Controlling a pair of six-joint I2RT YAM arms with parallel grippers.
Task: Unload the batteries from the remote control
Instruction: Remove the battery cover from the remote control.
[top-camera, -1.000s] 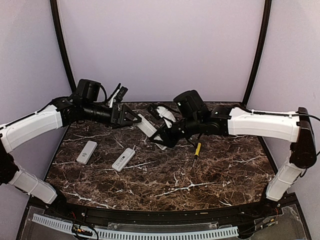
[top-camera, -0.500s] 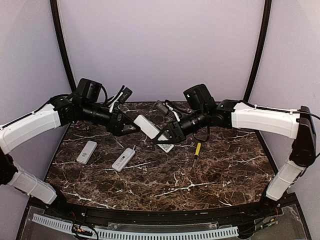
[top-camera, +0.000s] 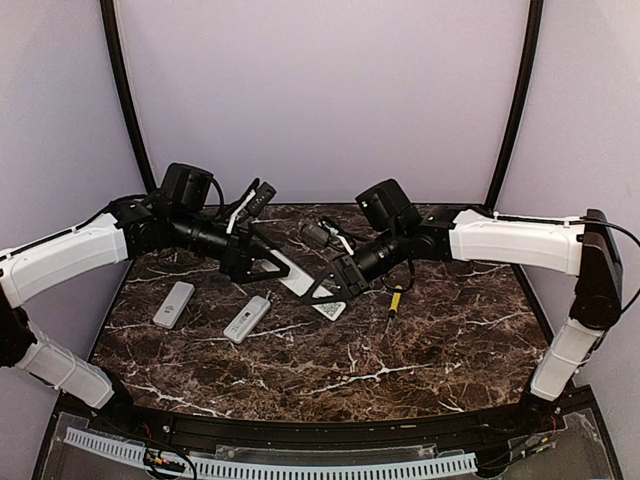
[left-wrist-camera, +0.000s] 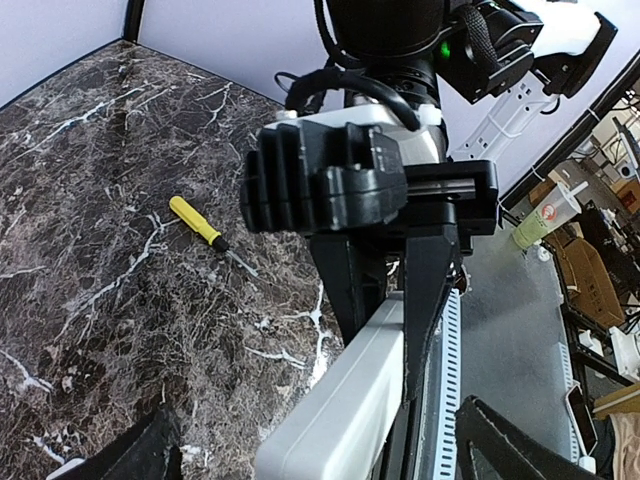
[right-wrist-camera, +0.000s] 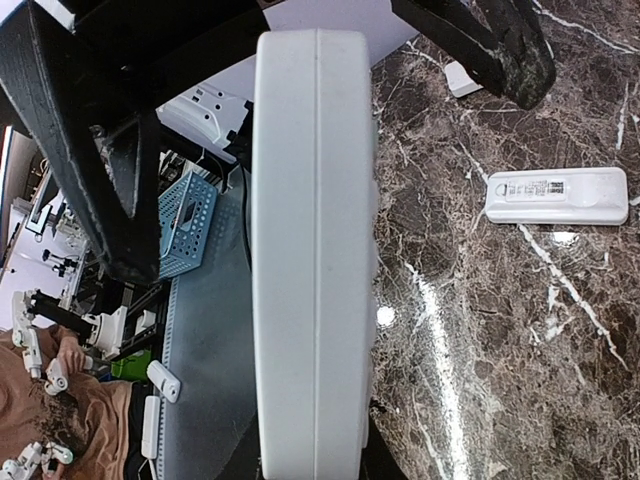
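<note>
My right gripper (top-camera: 326, 290) is shut on a white remote control (top-camera: 296, 280), held tilted well above the marble table (top-camera: 430, 350). In the right wrist view the remote control (right-wrist-camera: 315, 250) shows edge-on and fills the middle. My left gripper (top-camera: 268, 267) is open, its fingers standing apart on either side of the remote's free end without touching it. In the left wrist view the remote control (left-wrist-camera: 360, 400) runs between my wide left fingertips (left-wrist-camera: 135, 452), with the right gripper (left-wrist-camera: 390, 290) clamped on its far part. The batteries are out of view.
Two more white remotes (top-camera: 173, 304) (top-camera: 246, 319) lie on the table's left half; one of them (right-wrist-camera: 557, 195) shows in the right wrist view. A yellow-handled screwdriver (top-camera: 395, 299) (left-wrist-camera: 197, 222) lies right of centre. A small white piece (right-wrist-camera: 462, 78) rests farther back.
Both grippers have shifted a little at about the same height with the remote between them. The left gripper has opened a little wider. The right gripper has stayed shut on the remote.
</note>
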